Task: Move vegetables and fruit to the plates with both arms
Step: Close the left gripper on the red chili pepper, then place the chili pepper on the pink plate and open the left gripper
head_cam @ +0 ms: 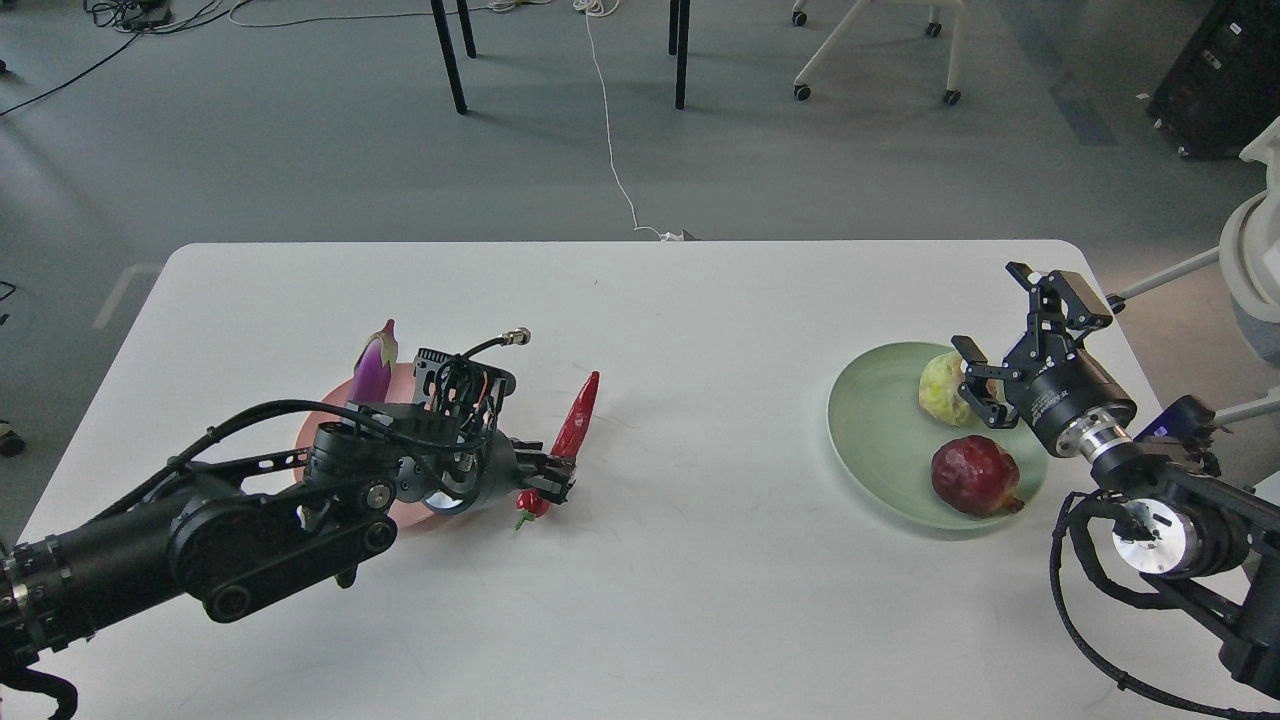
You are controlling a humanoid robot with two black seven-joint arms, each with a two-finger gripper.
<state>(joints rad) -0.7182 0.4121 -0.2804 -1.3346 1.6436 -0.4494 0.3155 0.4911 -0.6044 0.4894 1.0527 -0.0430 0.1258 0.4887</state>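
Observation:
The red chili pepper [578,425] lies tilted on the white table, its tip pointing up and right. My left gripper [548,480] is shut on its lower part near the green stem. The purple eggplant [372,363] rests on the pink plate [312,440], both largely hidden behind my left arm. The pale green plate [870,425] at the right holds the yellow-green fruit [937,388] and the dark red fruit [975,475]. My right gripper [1015,345] is open and empty just right of the yellow-green fruit, one finger in front of it.
The white table [700,580] ends just right of the green plate. A white rounded object [1255,260] stands off the right edge. Chair and table legs [680,60] and a white cable [610,150] are on the floor beyond.

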